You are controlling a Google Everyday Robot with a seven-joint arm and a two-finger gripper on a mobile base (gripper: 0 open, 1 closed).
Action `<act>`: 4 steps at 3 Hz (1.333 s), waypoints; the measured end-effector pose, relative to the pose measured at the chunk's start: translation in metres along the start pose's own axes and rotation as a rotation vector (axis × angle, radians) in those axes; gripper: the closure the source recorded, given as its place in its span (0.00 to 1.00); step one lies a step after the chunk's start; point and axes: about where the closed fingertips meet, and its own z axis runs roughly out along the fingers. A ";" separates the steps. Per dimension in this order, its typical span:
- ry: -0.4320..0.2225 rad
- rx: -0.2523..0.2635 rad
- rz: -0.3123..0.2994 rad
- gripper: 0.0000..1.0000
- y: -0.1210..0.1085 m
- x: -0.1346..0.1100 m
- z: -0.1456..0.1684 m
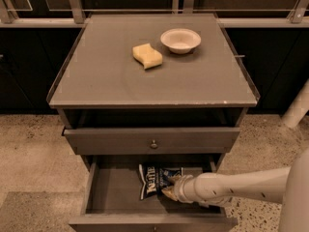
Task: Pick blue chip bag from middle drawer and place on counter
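Note:
The blue chip bag [153, 180], dark blue with white lettering, lies on the floor of the open middle drawer [113, 192], right of its centre and near the back. My gripper [169, 190] reaches in from the right on a white arm and sits at the bag's lower right corner, touching it. The counter [116, 74] is the flat grey top of the cabinet above.
A yellow wavy sponge [147, 55] and a white bowl [180, 39] sit on the counter's rear half. The upper drawer [153, 140], partly open with a knob, overhangs the open drawer. Speckled floor surrounds the cabinet; a dark railing stands behind.

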 end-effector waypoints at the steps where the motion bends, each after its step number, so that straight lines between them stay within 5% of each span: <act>1: 0.000 0.000 0.000 1.00 0.000 0.000 0.000; 2: -0.028 -0.029 0.008 1.00 -0.002 -0.008 -0.011; 3: -0.049 -0.068 0.049 1.00 -0.006 -0.013 -0.068; 4: -0.023 -0.030 0.105 1.00 -0.008 -0.013 -0.137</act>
